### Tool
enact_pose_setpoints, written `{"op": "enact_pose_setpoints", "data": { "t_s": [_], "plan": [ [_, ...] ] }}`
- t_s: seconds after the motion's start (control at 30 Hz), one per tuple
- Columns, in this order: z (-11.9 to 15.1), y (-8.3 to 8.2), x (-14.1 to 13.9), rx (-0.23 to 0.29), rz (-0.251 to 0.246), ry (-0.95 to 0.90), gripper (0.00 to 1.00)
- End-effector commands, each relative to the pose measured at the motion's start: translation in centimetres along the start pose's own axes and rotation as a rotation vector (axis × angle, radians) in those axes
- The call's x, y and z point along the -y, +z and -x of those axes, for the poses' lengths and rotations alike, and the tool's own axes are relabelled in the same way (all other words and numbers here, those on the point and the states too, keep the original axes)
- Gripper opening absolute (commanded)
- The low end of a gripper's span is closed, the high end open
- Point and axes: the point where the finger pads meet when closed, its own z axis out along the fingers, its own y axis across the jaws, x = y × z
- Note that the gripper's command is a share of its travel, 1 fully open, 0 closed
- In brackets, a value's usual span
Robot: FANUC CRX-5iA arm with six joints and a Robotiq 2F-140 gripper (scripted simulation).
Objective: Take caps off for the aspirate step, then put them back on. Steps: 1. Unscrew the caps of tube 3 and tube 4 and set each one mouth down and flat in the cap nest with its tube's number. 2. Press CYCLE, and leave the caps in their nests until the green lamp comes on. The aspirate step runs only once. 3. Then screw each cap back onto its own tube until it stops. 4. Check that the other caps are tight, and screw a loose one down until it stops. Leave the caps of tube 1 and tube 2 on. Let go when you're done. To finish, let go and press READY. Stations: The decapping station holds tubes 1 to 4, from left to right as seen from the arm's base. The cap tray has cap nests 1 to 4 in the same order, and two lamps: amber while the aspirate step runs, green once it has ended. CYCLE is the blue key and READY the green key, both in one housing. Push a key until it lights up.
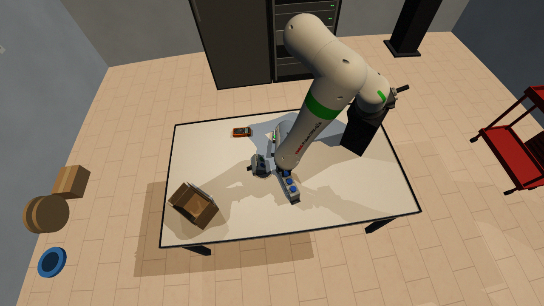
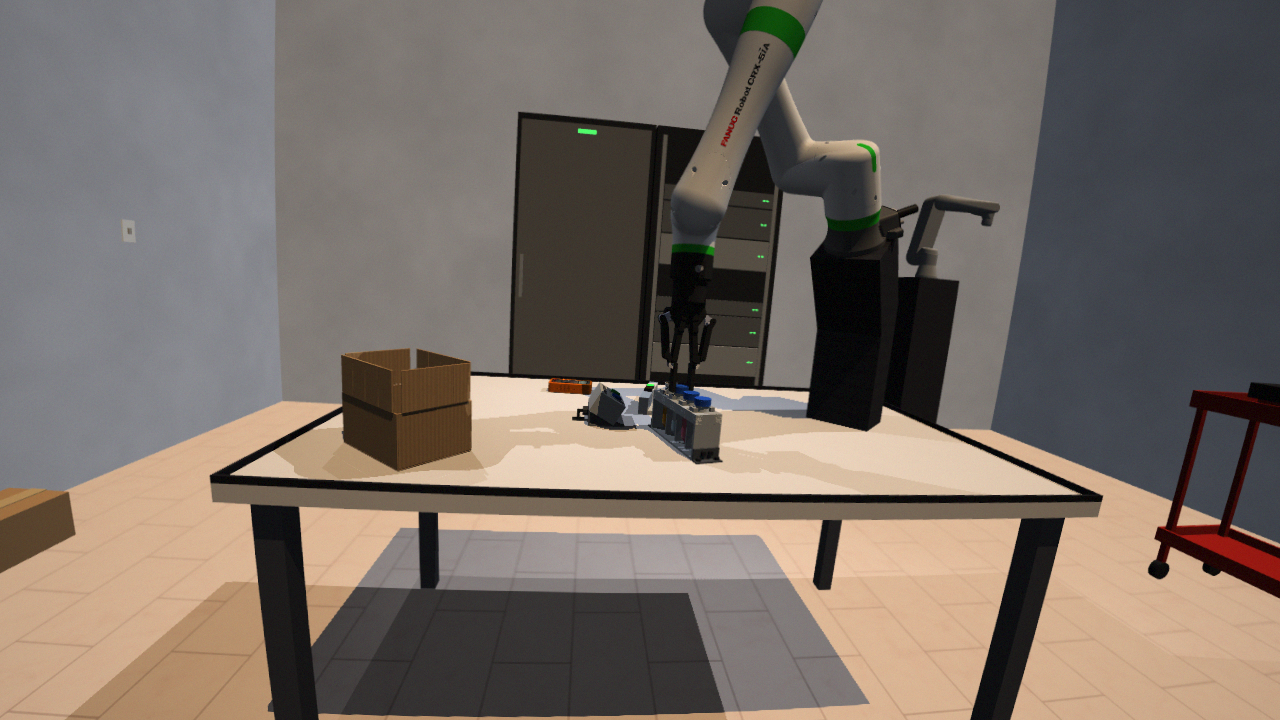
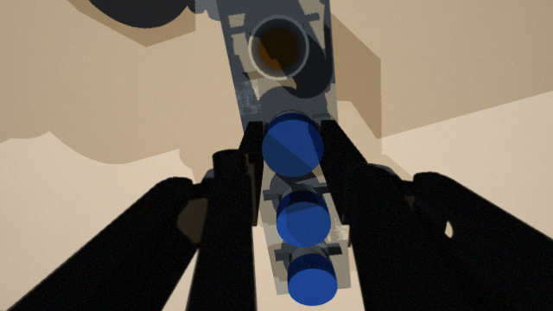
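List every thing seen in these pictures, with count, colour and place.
white table: one, black-edged, central
grey decapping station: one, on table
blue screw caps: three, on station's tubes
open tube: one, station's end
grey key housing: one, beside station
orange multimeter: one, table's far side
brown cardboard box: one, on table
red cart: one, on floor
small brown box, brown drum, blue dish: one each, on floor
white arm: one, green-banded, over table
black gripper: one, closed on cap beside open tube

Grey walls (image 2: 393,179), tan plank floor (image 1: 342,258), black-legged white table (image 2: 805,465), dark cabinet (image 2: 577,250) with a green light, server rack (image 2: 760,295) beside it, black pillar (image 1: 412,26), red cart (image 1: 505,148) at the right, sharp light casting hard shadows
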Motion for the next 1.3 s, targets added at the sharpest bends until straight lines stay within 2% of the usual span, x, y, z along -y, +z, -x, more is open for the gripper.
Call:
{"op": "enact_pose_setpoints", "data": {
  "t_s": [0.0,0.1,0.43,0.47,0.8,0.9,1.0,1.07,1.27],
  "plan": [
    [-0.01,-0.04,0.10,-0.046,0.010,0.242,0.30],
    [-0.02,-0.03,0.10,-0.046,0.007,0.385,0.30],
    [-0.02,0.00,0.10,-0.047,0.007,0.389,0.30],
    [-0.01,-0.10,0.10,-0.047,0.007,0.389,0.41],
    [-0.01,-0.10,0.10,-0.047,0.007,0.389,0.41],
    [-0.01,-0.04,0.10,-0.045,0.013,0.139,0.41],
    [0.00,-0.05,0.10,-0.045,0.014,0.088,0.41],
    [-0.01,-0.04,0.10,-0.045,0.018,-0.080,0.41],
    [0.00,-0.05,0.10,-0.043,0.024,-0.355,0.41]
  ]
}}
